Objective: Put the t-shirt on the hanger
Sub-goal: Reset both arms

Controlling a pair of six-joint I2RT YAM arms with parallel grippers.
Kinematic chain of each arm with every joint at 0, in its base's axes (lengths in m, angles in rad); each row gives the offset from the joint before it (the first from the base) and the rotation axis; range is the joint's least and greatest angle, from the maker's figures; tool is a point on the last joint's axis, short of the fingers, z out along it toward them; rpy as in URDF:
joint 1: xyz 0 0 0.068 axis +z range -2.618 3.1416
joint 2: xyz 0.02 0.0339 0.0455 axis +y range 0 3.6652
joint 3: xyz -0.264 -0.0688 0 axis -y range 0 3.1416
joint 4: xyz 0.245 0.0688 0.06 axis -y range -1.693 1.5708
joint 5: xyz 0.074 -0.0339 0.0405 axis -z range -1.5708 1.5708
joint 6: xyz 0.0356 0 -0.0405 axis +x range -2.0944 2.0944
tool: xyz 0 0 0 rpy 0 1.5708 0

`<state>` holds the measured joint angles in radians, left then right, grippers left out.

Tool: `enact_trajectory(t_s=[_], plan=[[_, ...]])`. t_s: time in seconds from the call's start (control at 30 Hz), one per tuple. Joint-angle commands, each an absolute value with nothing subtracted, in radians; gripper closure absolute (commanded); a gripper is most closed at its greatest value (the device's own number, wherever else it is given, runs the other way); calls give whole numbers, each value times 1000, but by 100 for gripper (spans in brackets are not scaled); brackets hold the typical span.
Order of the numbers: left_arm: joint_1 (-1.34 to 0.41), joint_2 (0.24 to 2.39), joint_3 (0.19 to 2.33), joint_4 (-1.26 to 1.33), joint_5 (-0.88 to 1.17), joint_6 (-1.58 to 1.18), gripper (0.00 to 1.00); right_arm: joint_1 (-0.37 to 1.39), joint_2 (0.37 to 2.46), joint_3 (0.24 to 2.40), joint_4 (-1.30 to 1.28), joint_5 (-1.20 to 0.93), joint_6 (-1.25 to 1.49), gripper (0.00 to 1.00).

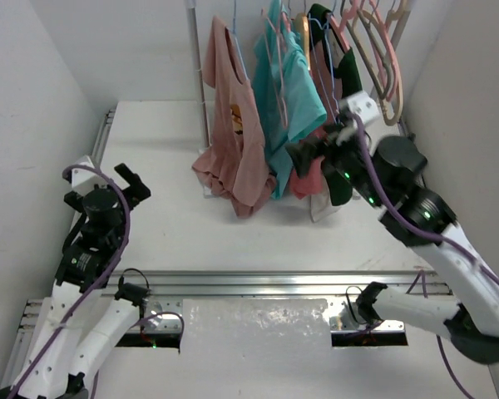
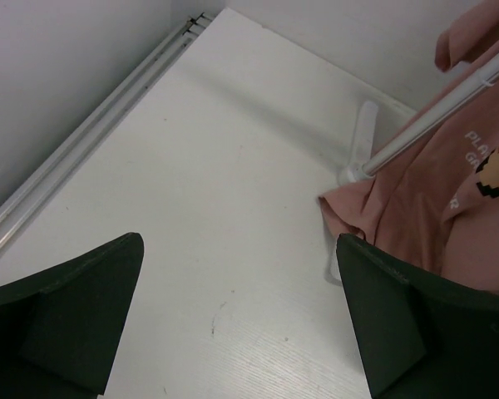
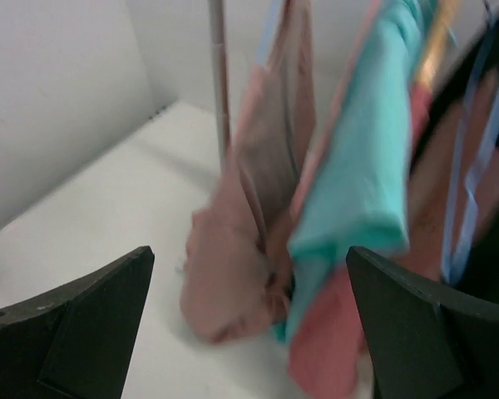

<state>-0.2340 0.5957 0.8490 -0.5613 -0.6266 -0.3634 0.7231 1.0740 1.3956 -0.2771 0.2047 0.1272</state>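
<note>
Hanging on its hanger (image 1: 235, 25), the t-shirt (image 1: 233, 125) appears placed; left gripper (image 2: 239, 266) and right gripper (image 3: 249, 283) gape empty, withdrawal seemingly next.

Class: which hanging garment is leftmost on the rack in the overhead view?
The dusty pink fabric t-shirt with the chest graphic; the teal t-shirt and coral-pink garment hang to its right.

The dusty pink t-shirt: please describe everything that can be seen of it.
The t-shirt is soft dusty pink fabric, short-sleeved, with an orange-yellow chest graphic and white lettering. It hangs limp at the left end of the rack, its lower part bunched on the table, beside a teal t-shirt.
</note>
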Motion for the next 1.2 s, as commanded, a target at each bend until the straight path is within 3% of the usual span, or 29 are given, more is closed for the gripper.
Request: enact_trajectory(t_s=[0.0, 0.17, 0.37, 0.63, 1.17], plan=[[-221, 558, 874, -577, -649, -396, 0, 724, 939, 1304, -541, 305, 202, 1], [-221, 522, 783, -529, -611, -384, 0, 723, 744, 1057, -776, 601, 319, 1], [-222, 525, 758, -548, -632, -402, 0, 724, 598, 896, -857, 718, 379, 1], [-221, 451, 746, -551, -640, -406, 0, 724, 462, 732, -772, 718, 377, 1], [-221, 411, 736, -537, -601, -384, 0, 724, 406, 721, -819, 749, 434, 1]])
